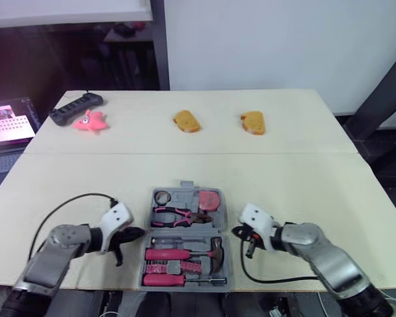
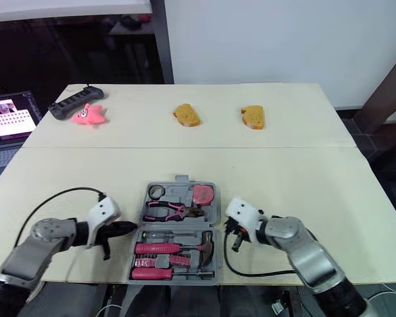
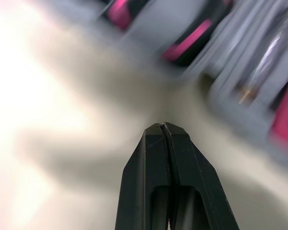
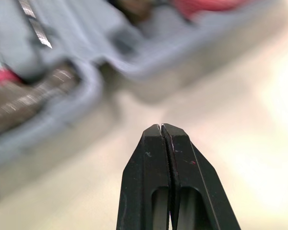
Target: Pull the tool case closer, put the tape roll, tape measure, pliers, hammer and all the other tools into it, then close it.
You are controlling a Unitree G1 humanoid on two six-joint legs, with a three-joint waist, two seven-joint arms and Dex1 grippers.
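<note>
Tool case [image 1: 185,200] lying open — pliers [image 1: 178,214], hammer [image 1: 185,254] inside | left claw [image 3: 164,125], right claw [image 4: 161,126] — pressed together, empty

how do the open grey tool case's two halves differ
The far half holds pink-handled pliers, a pink tape measure and a tape roll; the near half, a hammer and pink screwdrivers. The far half shows bare plastic; the near half is packed. Both lie open.

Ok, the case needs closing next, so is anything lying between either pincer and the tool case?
Nothing visible does. The left pincer and right pincer sit on either side of the open tool case, with just table between each and its walls.
</note>
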